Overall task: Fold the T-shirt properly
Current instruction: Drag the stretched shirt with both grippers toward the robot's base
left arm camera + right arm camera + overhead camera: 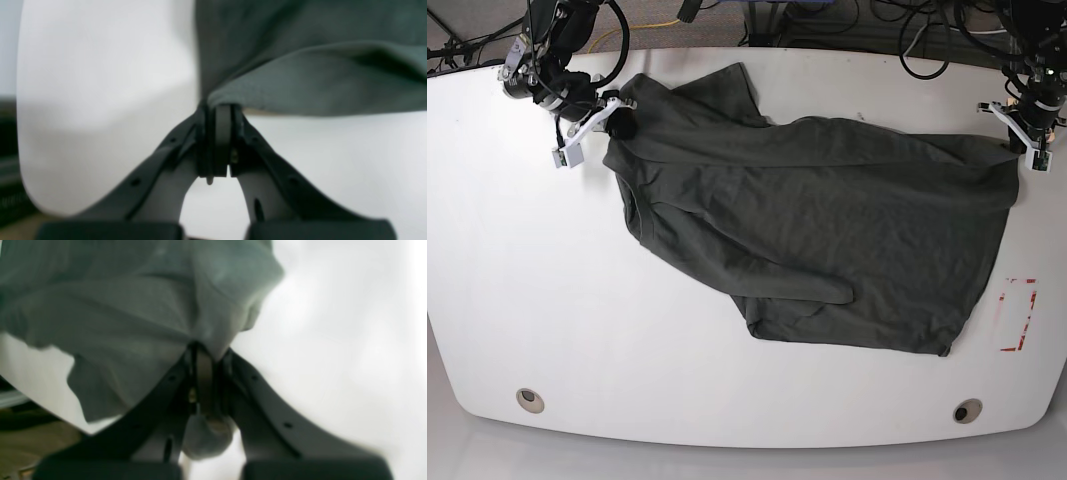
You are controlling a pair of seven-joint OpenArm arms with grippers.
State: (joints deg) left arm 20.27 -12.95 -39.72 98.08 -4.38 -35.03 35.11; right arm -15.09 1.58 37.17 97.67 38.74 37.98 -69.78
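T-shirt [827, 240]: dark grey, lying rumpled across the middle of the white desk [527, 300], running from the far left to the right side. Partly doubled over on itself, with one sleeve-like flap pointing toward the near middle. So not flat yet, and nowhere near a tidy fold.

Right claw [206, 353]: sits at the far left in the base view, clamped tight on a bunched bit of the shirt's cloth. The wrist view shows fabric pinched between the closed fingers, with a little wad poking out below them. Looks like a shoulder or collar end, but I can't say which for sure.

Left claw [222, 113]: over at the far right, also closed on the shirt, nipping the very edge of the cloth at a corner. Thin grip, only an edge's worth of fabric.

Why held this way: my guess is two opposite ends get pinched so the shirt can be pulled taut and spread before any actual folding.

Risk: that thin edge grip on the left claw could slip if the pull is hard.

Red marks [1020, 315]: a dashed rectangle outline on the desk near the right edge, just beside the shirt's hem, nothing on it.
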